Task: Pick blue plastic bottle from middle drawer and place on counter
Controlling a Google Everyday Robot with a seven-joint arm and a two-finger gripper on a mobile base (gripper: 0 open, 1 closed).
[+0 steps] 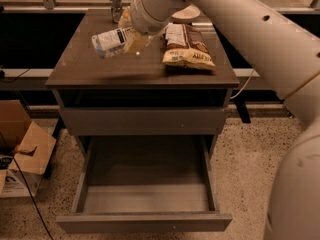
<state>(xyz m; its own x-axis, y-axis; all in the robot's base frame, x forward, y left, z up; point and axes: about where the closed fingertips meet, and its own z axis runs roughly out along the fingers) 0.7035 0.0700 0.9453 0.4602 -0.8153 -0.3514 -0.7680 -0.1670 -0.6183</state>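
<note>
The tool (134, 39) grips the blue plastic bottle (112, 41), which is tilted on its side just above the surface (95, 71). I'd lower it gently left of the chip bag (186, 51), then let go only once it rests, lest it roll.

White tubular arm (240, 24) with small dark holes ends in a gripper (132, 38) above the counter (100, 70).
</note>
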